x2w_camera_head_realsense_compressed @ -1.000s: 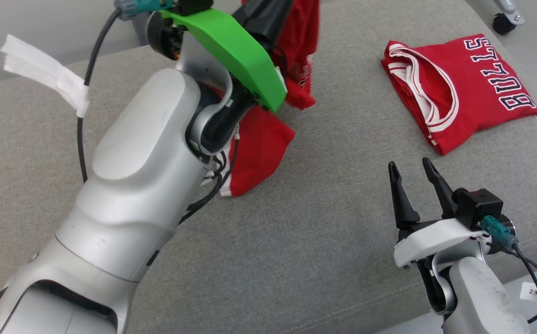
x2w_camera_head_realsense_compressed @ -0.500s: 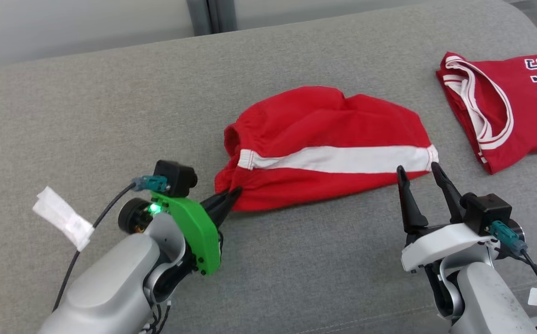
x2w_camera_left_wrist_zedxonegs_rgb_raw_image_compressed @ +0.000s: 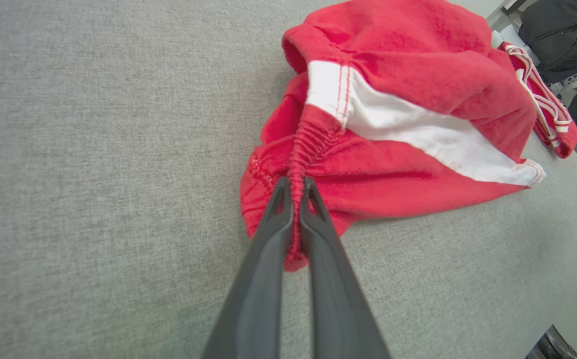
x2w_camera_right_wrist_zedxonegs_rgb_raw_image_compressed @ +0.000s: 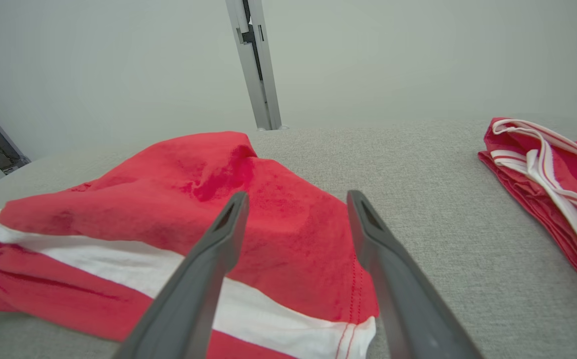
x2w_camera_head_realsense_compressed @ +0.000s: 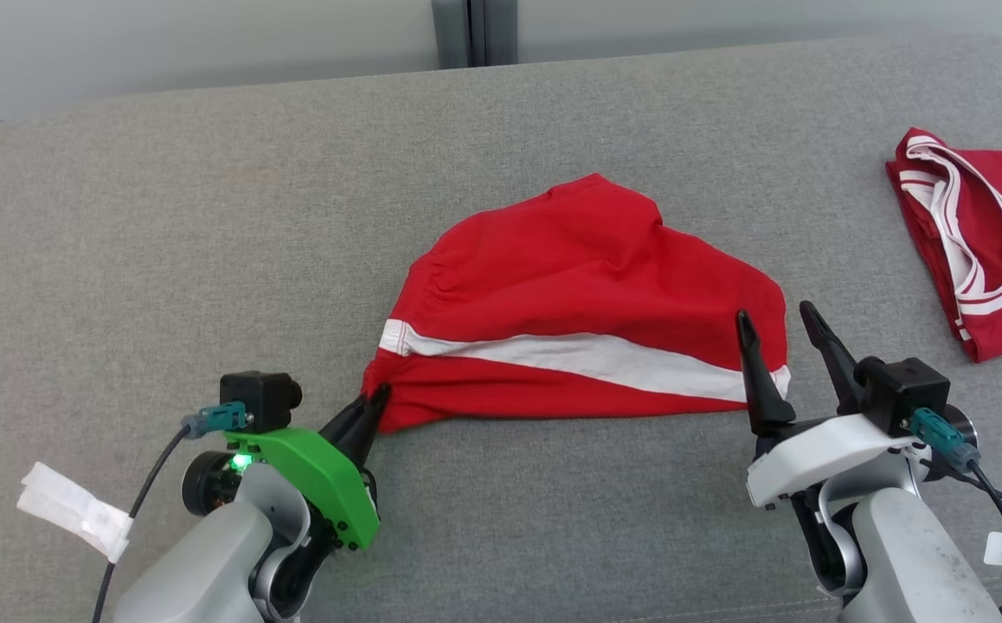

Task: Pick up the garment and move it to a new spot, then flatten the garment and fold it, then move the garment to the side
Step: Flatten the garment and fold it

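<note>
The garment (x2w_camera_head_realsense_compressed: 579,303) is a pair of red shorts with a white side stripe, lying rumpled on the grey cushion (x2w_camera_head_realsense_compressed: 163,260). My left gripper (x2w_camera_head_realsense_compressed: 377,400) is shut on the gathered waistband at the garment's left end; in the left wrist view the elastic edge (x2w_camera_left_wrist_zedxonegs_rgb_raw_image_compressed: 296,169) is pinched between the two fingers of the left gripper (x2w_camera_left_wrist_zedxonegs_rgb_raw_image_compressed: 293,182). My right gripper (x2w_camera_head_realsense_compressed: 773,316) stands open just over the garment's right hem, nothing between its fingers. In the right wrist view the right gripper (x2w_camera_right_wrist_zedxonegs_rgb_raw_image_compressed: 296,199) hovers above the garment (x2w_camera_right_wrist_zedxonegs_rgb_raw_image_compressed: 194,199), near its hem corner.
A folded red jersey (x2w_camera_head_realsense_compressed: 977,242) with white trim lies at the right edge of the cushion, also the jersey (x2w_camera_right_wrist_zedxonegs_rgb_raw_image_compressed: 547,174) in the right wrist view. A pale wall with a metal post (x2w_camera_head_realsense_compressed: 466,30) runs behind. A person's dark clothing (x2w_camera_left_wrist_zedxonegs_rgb_raw_image_compressed: 557,35) shows beyond the cushion.
The head camera has tilted and shifted. My left gripper brought the garment down from the air onto the cushion and drew its left end toward me. The right gripper stayed open and shifted a little to the left.
</note>
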### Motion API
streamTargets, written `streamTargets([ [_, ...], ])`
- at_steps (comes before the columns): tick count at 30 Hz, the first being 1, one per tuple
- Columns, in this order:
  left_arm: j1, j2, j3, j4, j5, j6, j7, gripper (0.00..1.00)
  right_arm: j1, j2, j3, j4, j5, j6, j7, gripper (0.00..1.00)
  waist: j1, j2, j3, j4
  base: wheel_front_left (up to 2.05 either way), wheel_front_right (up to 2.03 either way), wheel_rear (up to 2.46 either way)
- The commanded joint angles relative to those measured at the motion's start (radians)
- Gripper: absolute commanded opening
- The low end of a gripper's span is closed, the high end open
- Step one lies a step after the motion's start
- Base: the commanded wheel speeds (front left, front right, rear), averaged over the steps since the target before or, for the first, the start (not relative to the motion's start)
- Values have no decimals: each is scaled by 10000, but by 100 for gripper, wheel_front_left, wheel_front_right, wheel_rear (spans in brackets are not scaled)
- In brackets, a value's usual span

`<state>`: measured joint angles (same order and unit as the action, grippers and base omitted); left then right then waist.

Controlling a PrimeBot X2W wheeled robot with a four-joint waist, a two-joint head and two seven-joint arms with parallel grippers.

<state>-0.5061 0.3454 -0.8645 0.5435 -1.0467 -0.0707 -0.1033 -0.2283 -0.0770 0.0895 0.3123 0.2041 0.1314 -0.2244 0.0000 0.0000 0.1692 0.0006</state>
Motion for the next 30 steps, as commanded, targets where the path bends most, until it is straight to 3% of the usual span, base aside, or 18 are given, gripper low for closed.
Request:
streamTargets([
  [1,227,-33,71,97,-31,93,-140,100,158,-66,6,-32,-21,-13,13,100,0,0,-98,28,0,0,0],
  [6,582,-101,319,206,-115,234,-830,100,292,-121,-113,-112,-22,-13,46,100,0,0,-273,46,0,0,0],
  [10,915,-70,1045,-75,-83,440,-1493,100,421,-151,-282,-186,-33,-13,73,100,0,0,-392,107,0,0,0],
  [15,1678,-352,3434,-1530,1413,688,-1607,100,567,-199,-534,-320,-67,-13,92,100,0,0,-528,271,0,0,0],
  [18,2318,-827,4970,-2448,2706,493,-1612,100,577,-188,-625,-363,-145,-13,163,100,0,0,-669,299,0,0,0],
  [22,3076,-1579,6229,-2941,4091,54,-1613,100,649,-153,-684,-364,-183,-13,230,100,0,0,-902,310,0,0,0],
  [30,3725,-2299,7106,-2578,6006,-435,-1615,100,799,-246,-703,-87,-224,-13,439,100,0,0,-1413,283,0,0,0],
])
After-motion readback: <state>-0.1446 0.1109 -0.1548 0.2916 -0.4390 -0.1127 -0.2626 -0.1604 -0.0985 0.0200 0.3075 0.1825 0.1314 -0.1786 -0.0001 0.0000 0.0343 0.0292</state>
